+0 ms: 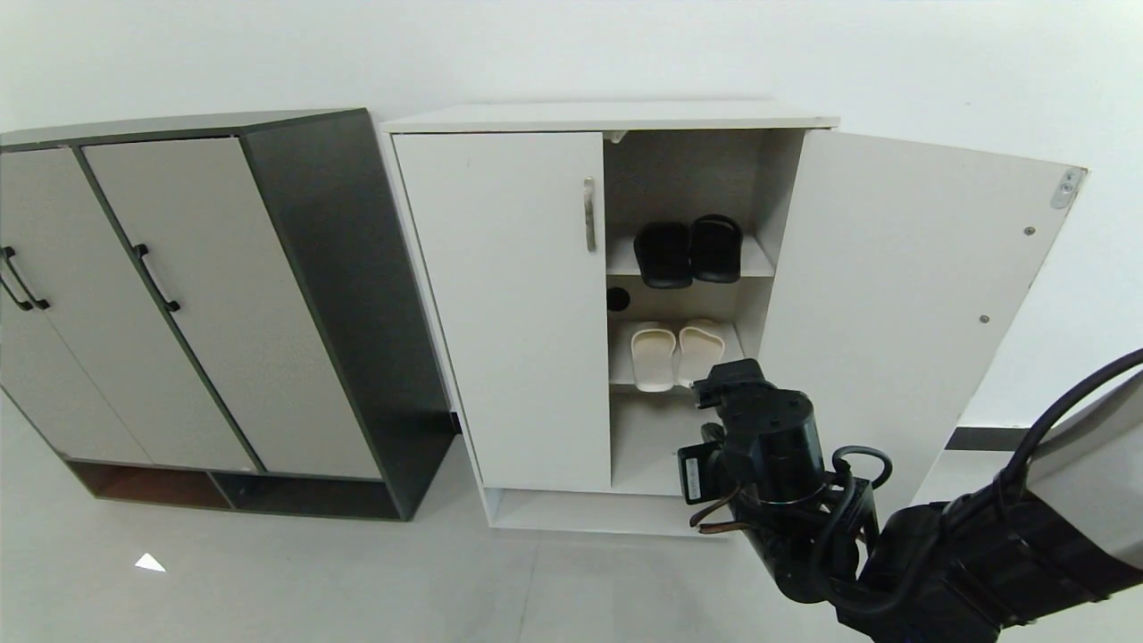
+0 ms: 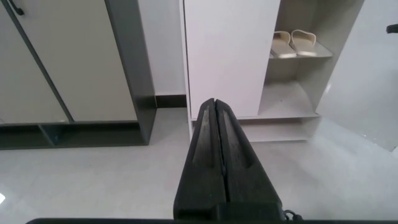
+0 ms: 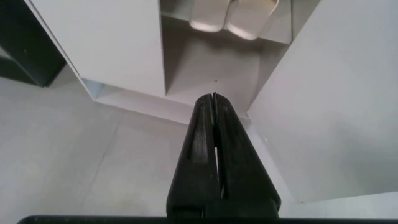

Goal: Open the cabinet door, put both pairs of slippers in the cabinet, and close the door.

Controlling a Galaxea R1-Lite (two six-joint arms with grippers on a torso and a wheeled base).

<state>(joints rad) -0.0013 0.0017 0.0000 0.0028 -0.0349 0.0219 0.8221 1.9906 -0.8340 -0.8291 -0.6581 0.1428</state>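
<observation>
Right gripper (image 3: 214,99), nearest to view, hangs low before the open bay of the white cabinet (image 1: 607,116), its fingers pressed together with nothing between them. Beside the white cabinet, on its left, stands a grey cabinet (image 1: 339,295) with its doors shut. Of the white cabinet's doors, the left door (image 1: 500,304) is closed. The right door (image 1: 902,295) is swung wide, inner face toward the room. Black slippers (image 1: 688,250) lie side by side on the upper shelf, and white slippers (image 1: 674,353) side by side on the shelf below. Left gripper (image 2: 215,102) sits farther back above the floor, fingers likewise closed and empty.

Judged from this layout, both pairs are stowed and only the closing of the door is left. The next move appears to call for bringing the right arm out of the bay and round the free edge of the right door. The door can then be pushed toward the frame until it meets the left door. Closed fingers should serve for pushing.
</observation>
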